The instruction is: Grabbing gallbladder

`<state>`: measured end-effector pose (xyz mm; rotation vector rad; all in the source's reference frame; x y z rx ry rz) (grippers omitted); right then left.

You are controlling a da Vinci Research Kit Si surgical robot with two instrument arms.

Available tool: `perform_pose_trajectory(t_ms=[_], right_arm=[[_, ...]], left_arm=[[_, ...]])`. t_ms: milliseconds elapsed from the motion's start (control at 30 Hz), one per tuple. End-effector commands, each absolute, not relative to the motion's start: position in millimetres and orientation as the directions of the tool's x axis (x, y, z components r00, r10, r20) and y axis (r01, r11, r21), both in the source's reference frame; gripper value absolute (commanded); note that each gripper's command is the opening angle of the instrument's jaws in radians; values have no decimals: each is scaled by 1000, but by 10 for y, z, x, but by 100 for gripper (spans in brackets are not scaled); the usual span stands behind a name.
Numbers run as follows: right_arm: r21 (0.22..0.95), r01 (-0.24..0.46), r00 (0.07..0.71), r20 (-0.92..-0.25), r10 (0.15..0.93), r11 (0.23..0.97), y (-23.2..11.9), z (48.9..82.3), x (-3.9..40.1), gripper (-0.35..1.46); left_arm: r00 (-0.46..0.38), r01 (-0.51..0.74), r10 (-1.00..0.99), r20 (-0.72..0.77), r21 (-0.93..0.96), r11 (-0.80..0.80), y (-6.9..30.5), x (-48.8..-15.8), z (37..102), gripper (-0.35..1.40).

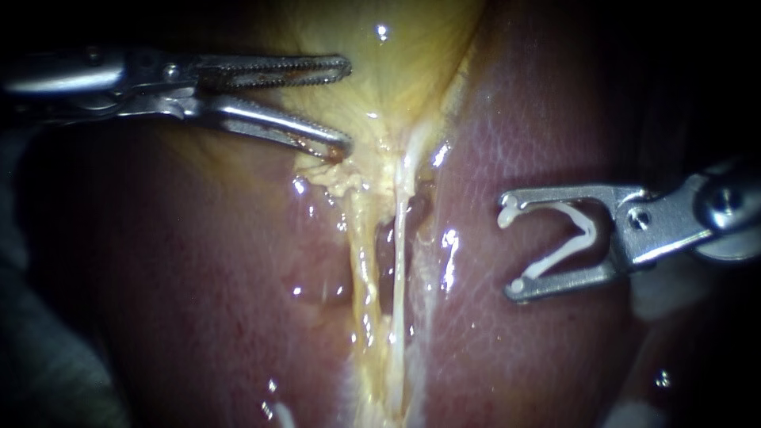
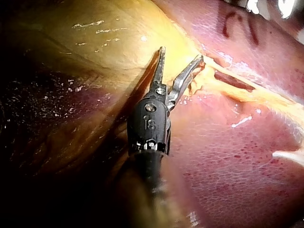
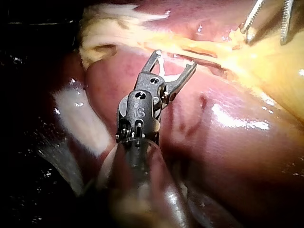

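Observation:
The yellow gallbladder [image 1: 396, 71] lies at the top centre and narrows downward into two pale tubes [image 1: 399, 261] between lobes of the liver [image 1: 198, 277]. My left instrument [image 1: 347, 107] has toothed jaws standing open at the gallbladder's left edge. Its lower jaw tip touches the frayed yellow tissue at the neck, and nothing is gripped. The left wrist view shows the same open jaws [image 2: 181, 54] against the gallbladder [image 2: 104, 42]. My right instrument [image 1: 511, 252] hovers over the right liver lobe, its wide jaws holding a white V-shaped clip [image 1: 575, 234]. The right wrist view also shows that clip [image 3: 164, 69].
Liver [image 1: 555, 119] fills both sides of the view, wet and glistening. A dark gap [image 1: 386, 238] shows between the two tubes. In the right wrist view, my left instrument [image 3: 264, 33] appears ahead of the right one, over the yellow tissue.

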<state>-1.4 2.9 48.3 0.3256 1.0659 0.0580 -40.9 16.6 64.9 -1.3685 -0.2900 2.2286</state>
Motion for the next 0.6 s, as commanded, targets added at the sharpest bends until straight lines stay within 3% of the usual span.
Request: perform_pose_trajectory(t_ms=[33, 200, 600], right_arm=[[290, 110, 487, -849, 203, 951, 29, 483, -14, 49], [290, 110, 487, -849, 203, 951, 29, 483, -14, 49], [290, 110, 487, -849, 203, 951, 29, 483, -14, 49]], left_arm=[[-366, -310, 521, -771, -427, -849, 166, -408, 649, 51], [-366, -316, 522, -770, -425, -848, 167, -409, 648, 54], [-369, -313, 516, -773, -420, -852, 160, -408, 631, 99]])
